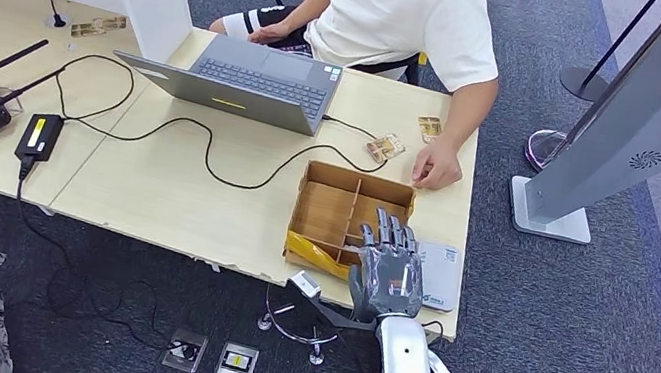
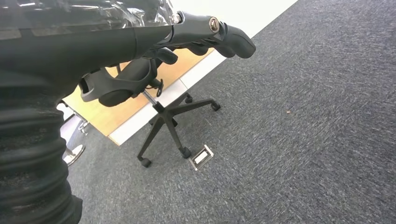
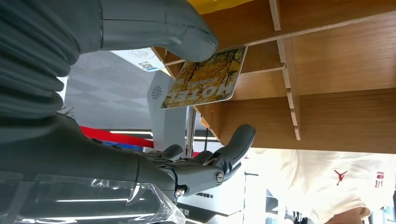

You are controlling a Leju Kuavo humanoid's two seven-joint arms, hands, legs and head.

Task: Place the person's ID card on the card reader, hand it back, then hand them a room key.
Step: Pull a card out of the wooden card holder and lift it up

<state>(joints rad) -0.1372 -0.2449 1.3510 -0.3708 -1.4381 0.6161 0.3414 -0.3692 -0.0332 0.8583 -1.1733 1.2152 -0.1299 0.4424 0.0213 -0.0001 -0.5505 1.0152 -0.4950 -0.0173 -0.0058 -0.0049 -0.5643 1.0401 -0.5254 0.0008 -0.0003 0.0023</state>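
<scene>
Head view: right hand (image 1: 387,269) sits over the near-right compartment of the wooden divider box (image 1: 328,208), fingers spread, pointing approx. 12 o'clock. Card reader (image 1: 439,274) lies flat just beside the box at its 3 o'clock, partly under the hand. Person's hand (image 1: 435,172) rests on the desk (image 1: 154,187) at 1 o'clock from the box; loose cards (image 1: 385,147) lie near it, by the laptop (image 1: 248,79). Left wrist view: left hand (image 2: 187,39) hangs over carpet near an office chair (image 2: 140,88); fingers curled in, nothing visible in them, reads as closed on nothing. Right wrist view: thumb (image 3: 159,28) touches a room key (image 3: 205,79), a printed hotel card standing tilted against a box partition; dark fingers (image 3: 210,163) stay apart on the other side, not closed on it. Right hand therefore reads as open, card not yet pinched. Judgement: card is light, thin, stiff, glossy, likely slippery; low fragility. Take hold on the free edge protruding above the partition, thumb on the printed face, finger opposing on the back. Risk: card tips flat into the compartment if pushed, not pinched.
</scene>
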